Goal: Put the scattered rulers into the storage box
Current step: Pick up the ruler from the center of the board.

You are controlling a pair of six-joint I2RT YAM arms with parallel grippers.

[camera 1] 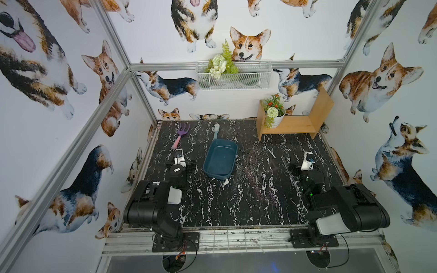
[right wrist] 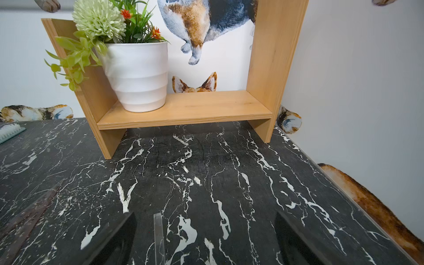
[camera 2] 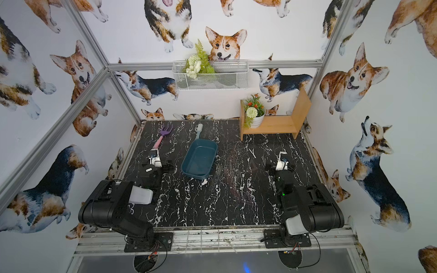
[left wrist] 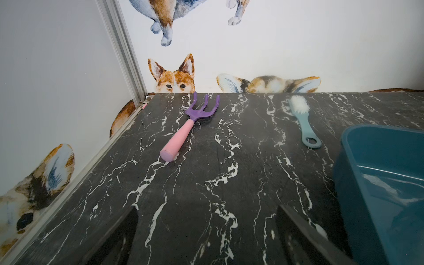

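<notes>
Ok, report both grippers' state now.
Left gripper: open, holding nothing.
Right gripper: open, holding nothing; a clear ruler lies between its fingers, not gripped.

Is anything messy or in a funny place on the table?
Yes. A reddish-tinted see-through plastic ruler and a clear plastic ruler lie loose at different angles on the black marble table, not in the dark teal plastic tub, which looks empty.

open: table (camera 1: 236, 208) front half | obstacles: storage box (camera 1: 220, 160) mid-left; rake (camera 1: 179, 137), brush (camera 1: 216, 132) at back; wooden shelf (camera 1: 293, 125) back-right
</notes>
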